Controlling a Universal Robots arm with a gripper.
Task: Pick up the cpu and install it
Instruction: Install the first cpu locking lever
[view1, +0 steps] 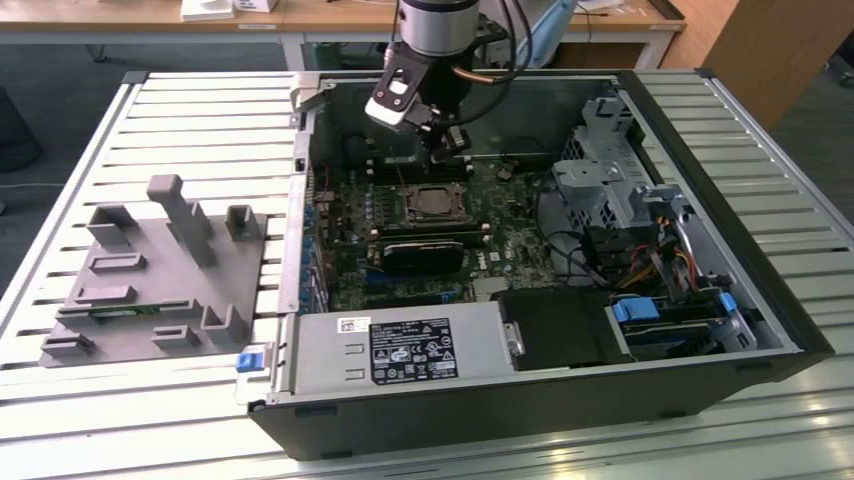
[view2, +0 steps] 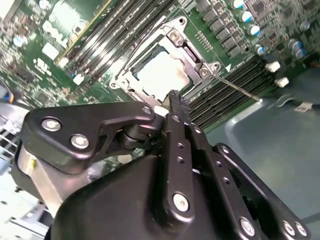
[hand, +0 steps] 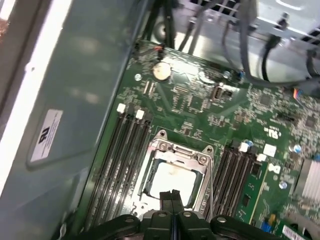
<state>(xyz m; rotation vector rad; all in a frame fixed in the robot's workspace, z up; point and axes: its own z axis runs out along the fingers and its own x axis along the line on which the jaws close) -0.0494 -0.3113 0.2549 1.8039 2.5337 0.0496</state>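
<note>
Two fingers (hand: 171, 196) pressed together, empty, above cpu (hand: 172, 182) seated inside socket frame (hand: 207, 162), memory slots (hand: 125, 150) alongside.

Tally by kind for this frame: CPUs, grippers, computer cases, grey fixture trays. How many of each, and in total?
cpu: 1 (lying in the motherboard socket)
gripper: 1 (fingers together, just above the socket)
computer case: 1 (open)
grey fixture tray: 1
Total: 4
</note>
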